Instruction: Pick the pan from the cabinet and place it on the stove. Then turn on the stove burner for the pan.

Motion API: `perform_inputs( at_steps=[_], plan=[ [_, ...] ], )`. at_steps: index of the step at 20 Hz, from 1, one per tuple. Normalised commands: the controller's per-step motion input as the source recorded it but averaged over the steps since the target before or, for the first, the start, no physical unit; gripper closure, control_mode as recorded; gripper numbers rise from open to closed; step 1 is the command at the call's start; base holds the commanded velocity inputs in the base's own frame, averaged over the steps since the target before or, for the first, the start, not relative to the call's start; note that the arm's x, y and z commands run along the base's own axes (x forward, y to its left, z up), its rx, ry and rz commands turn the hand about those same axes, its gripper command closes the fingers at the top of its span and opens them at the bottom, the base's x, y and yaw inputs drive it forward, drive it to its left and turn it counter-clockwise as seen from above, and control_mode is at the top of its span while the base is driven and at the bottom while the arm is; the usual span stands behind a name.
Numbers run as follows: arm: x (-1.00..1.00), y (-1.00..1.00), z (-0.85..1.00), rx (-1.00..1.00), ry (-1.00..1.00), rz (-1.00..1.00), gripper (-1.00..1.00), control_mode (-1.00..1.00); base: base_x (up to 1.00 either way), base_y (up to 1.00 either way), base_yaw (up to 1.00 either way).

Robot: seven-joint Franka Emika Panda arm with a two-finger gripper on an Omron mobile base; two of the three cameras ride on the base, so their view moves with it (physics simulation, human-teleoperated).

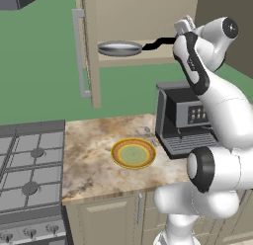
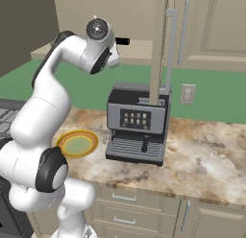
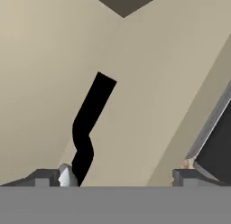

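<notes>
Silvery metal marks the pan (image 1: 120,48), lying flat on a shelf of the open cabinet (image 1: 148,14) at the upper middle of the left base view, its black handle (image 1: 159,42) running toward the right of the frame, up to the robot's wrist. In the hand view that handle (image 3: 90,123) rises kinked from the lower left of centre, and the claw (image 3: 117,177) stands released around it, one fingertip (image 3: 47,177) at the lower left and the other at the lower right, nothing held.

Judging by its look, the pan is rigid and moderately heavy, with the bowl's weight far from the grip, so it will likely droop or twist if taken at the handle's tip. The smooth handle may slip; a hold on its straight part close to the bowl seems safest.

The stove (image 1: 29,175) sits at the lower left, well below the shelf, with a plate (image 1: 133,153) and coffee machine (image 1: 185,118) on the countertop (image 1: 89,160) between.
</notes>
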Motion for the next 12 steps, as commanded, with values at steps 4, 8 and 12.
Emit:
perform_inputs(
  at_steps=[4,8,12],
  plan=[
    [0.51,0.0,0.0,0.0,0.07,-0.03,-1.0,-1.0,0.0,0.0,0.0],
    [0.52,0.0,0.0,0.0,0.04,-0.04,-1.0,-1.0,0.0,0.0,0.0],
    [0.53,0.04,0.0,0.0,0.02,-0.03,-1.0,-1.0,0.0,0.0,0.0]
  ],
)
